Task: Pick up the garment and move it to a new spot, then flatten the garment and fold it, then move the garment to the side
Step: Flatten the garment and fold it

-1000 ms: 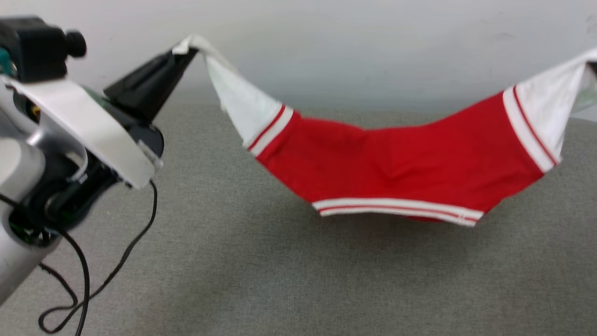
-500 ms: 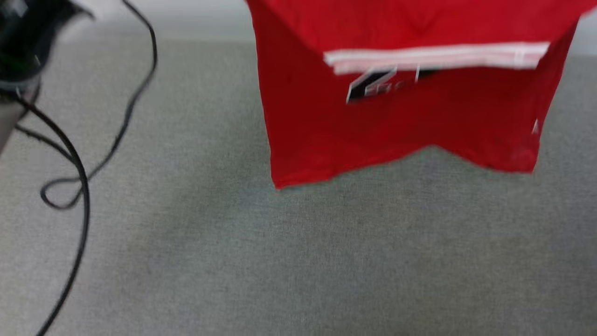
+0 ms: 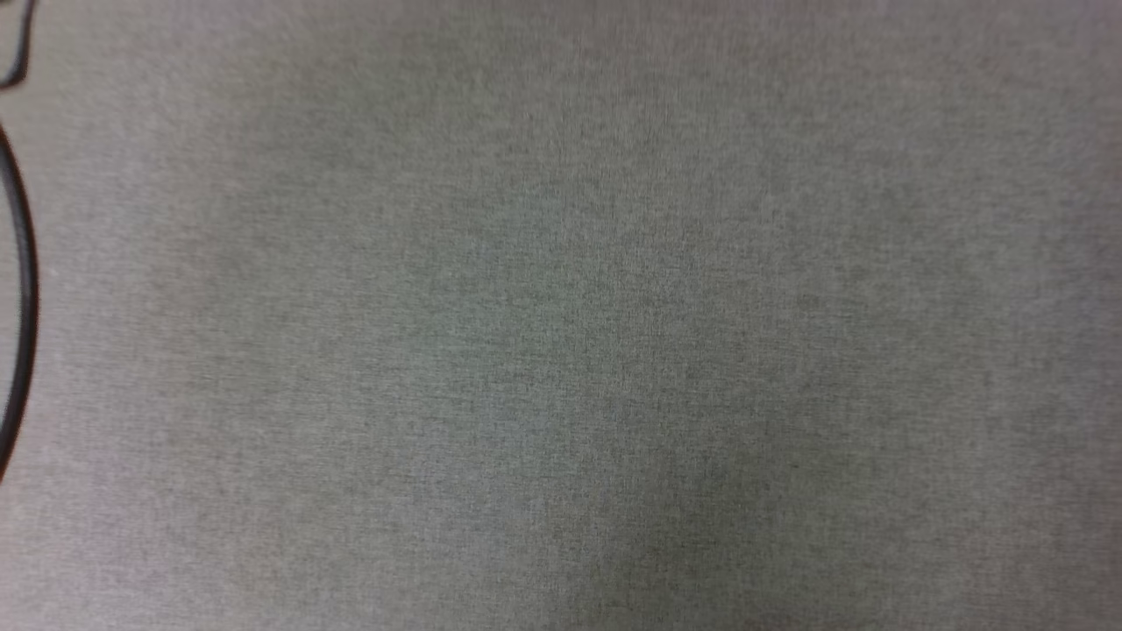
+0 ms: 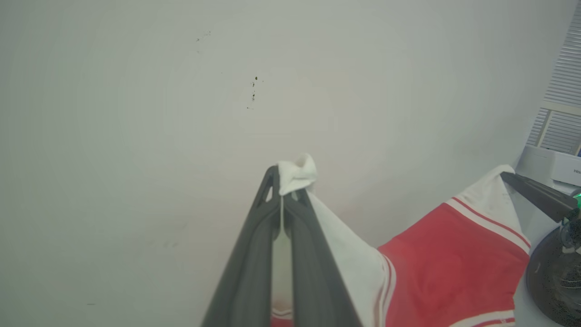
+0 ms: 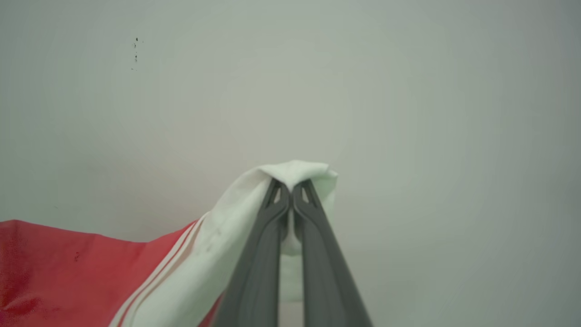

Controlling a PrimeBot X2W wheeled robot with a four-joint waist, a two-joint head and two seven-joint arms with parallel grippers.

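Long matte-grey tapered fingers (image 4: pixel 254 254) on the left gripper (image 4: pixel 282 185), tiny slots near the tips, thin black cable (image 3: pixel 29 289).

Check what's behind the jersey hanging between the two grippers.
Behind the garment is a plain pale wall with a few dark specks. The stretch of wall directly behind the cloth is covered, so anything there cannot be seen.

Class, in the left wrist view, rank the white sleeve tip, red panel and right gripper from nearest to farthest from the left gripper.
1. garment's white sleeve tip, centre, pinched by the left gripper.
2. red panel, lower right.
3. right gripper, far right.
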